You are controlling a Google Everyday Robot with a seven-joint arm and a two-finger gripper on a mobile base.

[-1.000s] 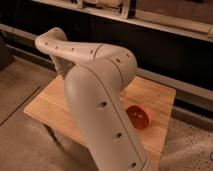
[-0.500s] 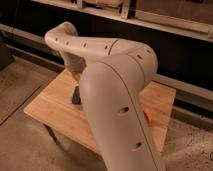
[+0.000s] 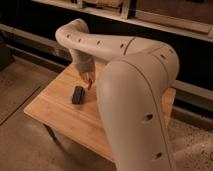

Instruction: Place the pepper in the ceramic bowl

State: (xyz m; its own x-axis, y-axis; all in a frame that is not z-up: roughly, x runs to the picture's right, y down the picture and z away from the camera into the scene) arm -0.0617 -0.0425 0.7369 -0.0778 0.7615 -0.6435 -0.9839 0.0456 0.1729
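Above the bench (image 3: 55, 107) | gripper (image 3: 88, 76) grasps the pepper (image 3: 90, 84) beside a black block (image 3: 77, 94) | bowl hidden behind arm (image 3: 135, 100) | pickup looks done, placing remains.

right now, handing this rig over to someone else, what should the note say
Gripper: over the back left part of the wooden table, pointing down, well above and behind the black block.
Pepper: a red sliver right at the gripper's tip; whether it is firmly held cannot be seen.
Ceramic bowl: not in view; the arm covers the right side of the table.
Done: the pepper is at the gripper.
Left: find the bowl behind the arm, carry the pepper over it and release it inside.
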